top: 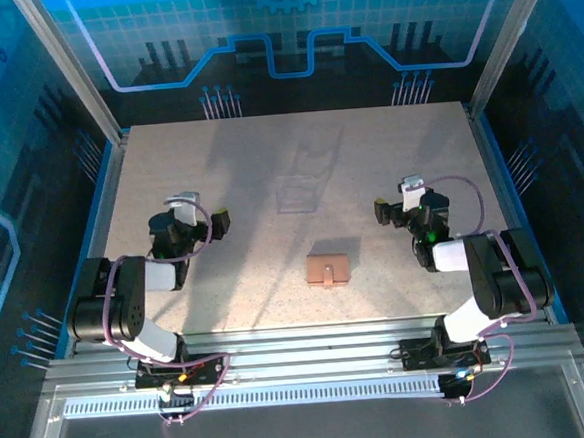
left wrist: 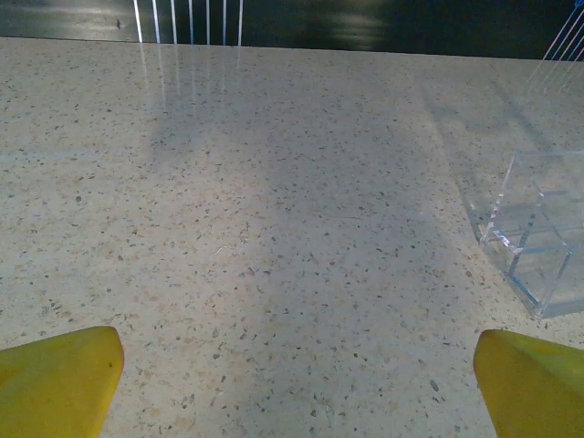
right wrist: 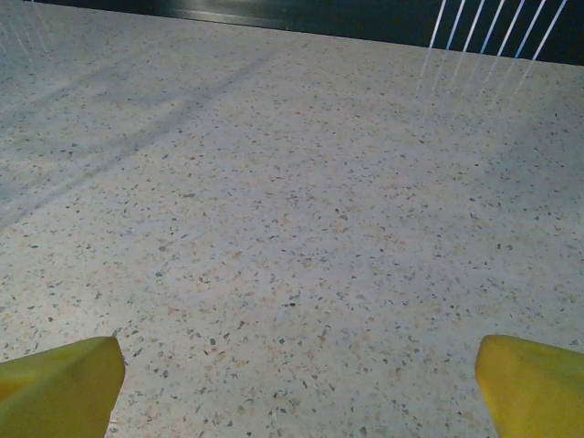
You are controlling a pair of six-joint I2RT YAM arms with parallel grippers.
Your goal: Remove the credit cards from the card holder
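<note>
I see my left arm [top: 117, 301] and right arm [top: 492, 277] alike — black joints, white-grey links, purple cables [top: 456, 178] looping along them — with yellow wedge fingertips [left wrist: 57, 381].

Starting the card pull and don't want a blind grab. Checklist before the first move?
1. Left gripper open, nothing in it: ok.
2. Right gripper open, nothing in it: ok.
3. Card holder lying free, nothing on it: ok.
4. Card holder opened: not ok, it is folded shut.
5. Credit cards inside, and how many: cannot tell.
6. Clear tray apart from the holder: ok.
</note>
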